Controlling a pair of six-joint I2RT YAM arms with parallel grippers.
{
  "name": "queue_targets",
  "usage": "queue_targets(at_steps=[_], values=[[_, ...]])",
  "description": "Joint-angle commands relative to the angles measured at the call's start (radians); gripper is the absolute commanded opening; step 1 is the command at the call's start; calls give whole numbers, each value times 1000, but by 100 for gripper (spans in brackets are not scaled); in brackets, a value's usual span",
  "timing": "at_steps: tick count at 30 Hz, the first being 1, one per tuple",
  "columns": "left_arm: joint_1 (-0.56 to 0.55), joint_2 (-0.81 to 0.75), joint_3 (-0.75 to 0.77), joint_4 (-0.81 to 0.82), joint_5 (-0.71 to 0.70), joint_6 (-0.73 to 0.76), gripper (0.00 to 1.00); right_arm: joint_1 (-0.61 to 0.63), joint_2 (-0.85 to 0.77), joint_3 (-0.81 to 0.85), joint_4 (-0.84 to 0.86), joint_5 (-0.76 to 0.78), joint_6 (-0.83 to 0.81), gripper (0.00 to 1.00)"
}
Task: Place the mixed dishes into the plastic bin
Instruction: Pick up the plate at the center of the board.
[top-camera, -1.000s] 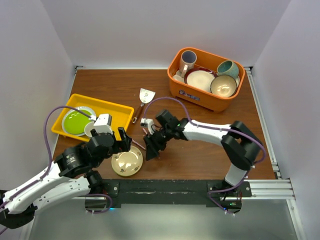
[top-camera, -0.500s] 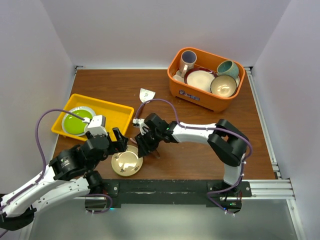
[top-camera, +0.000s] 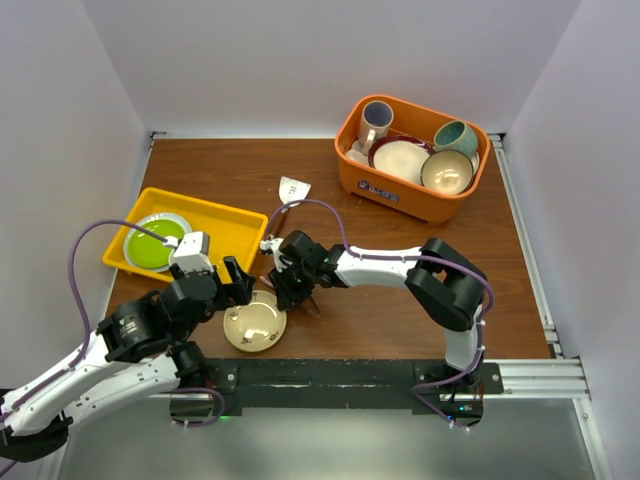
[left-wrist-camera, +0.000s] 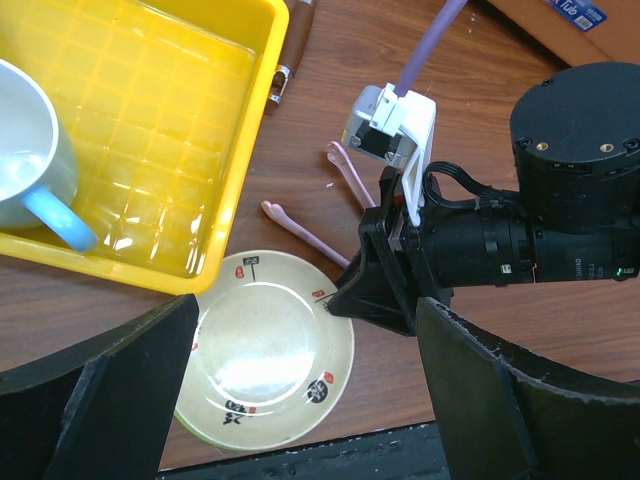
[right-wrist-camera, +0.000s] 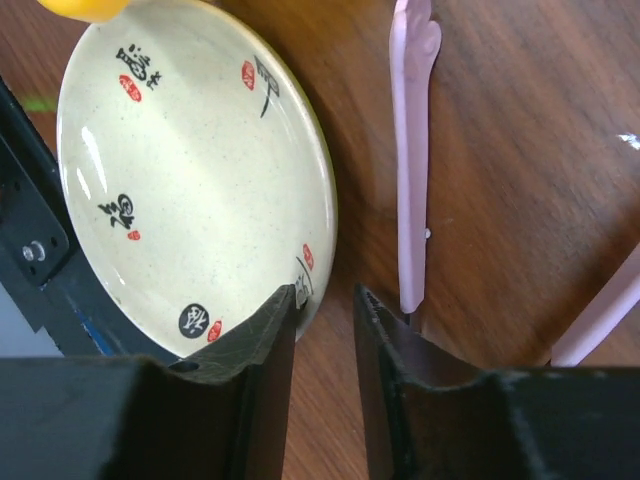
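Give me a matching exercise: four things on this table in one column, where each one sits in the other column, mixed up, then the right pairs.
1. cream round ceramic plate with red and black marks
2. lime-green round ceramic plate
3. teal ceramic mug
4. metal spatula

A. in the deep orange plastic bin
B. on the brown wooden table, by its near edge
C. in the shallow yellow plastic tray
D. on the table, between tray and bin

Pairs: 1-B, 2-C, 3-A, 4-D
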Motion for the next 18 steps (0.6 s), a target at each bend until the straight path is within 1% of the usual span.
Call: queue_targets(at_steps=[1, 6, 9, 18], values=[[6, -5, -10, 25, -19, -14, 96, 6, -40, 35, -21, 53, -34, 26], [6, 0, -14, 29, -12, -14, 96, 6, -51, 35, -24, 34, -43, 19], [6, 1, -16, 32, -10, -14, 96, 6, -62, 35, -23, 21, -51, 13], [6, 26, -14, 57, 2, 0, 96, 4, -120, 37, -35, -17, -118, 8]])
